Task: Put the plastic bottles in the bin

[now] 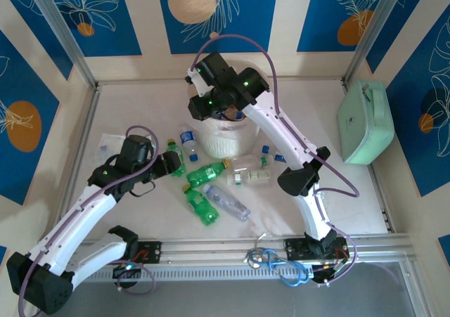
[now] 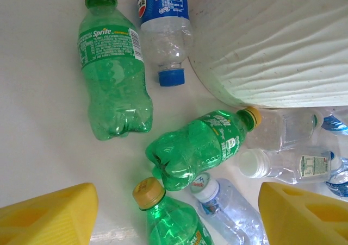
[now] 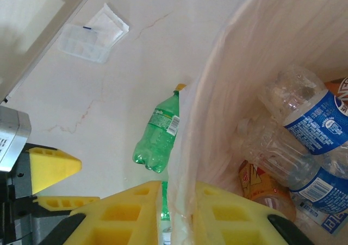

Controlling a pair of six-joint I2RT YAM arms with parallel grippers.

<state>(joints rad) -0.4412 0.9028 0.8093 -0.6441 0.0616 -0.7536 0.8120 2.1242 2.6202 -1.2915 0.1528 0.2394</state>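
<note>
I'm seeing L gripper [image 2: 178, 186] hanging wide open over green plastic bottles [image 2: 111, 76] lying just near-left of the round pale plastic bin [image 1: 223, 143]. R gripper [image 3: 178, 188] is pinching narrow on that bin's rim w/ clear liner [image 3: 228, 82]; clear blue-labelled plastic bottles [image 3: 310, 125] are lying inside.

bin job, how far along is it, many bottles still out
Done: a few bottles already lie inside the bin. In hand: no bottle; the left claw hangs open over bottles on the table, and the right claw is shut on the bin's rim. Left: at least seven on the table, such as the green Sprite bottle.
</note>
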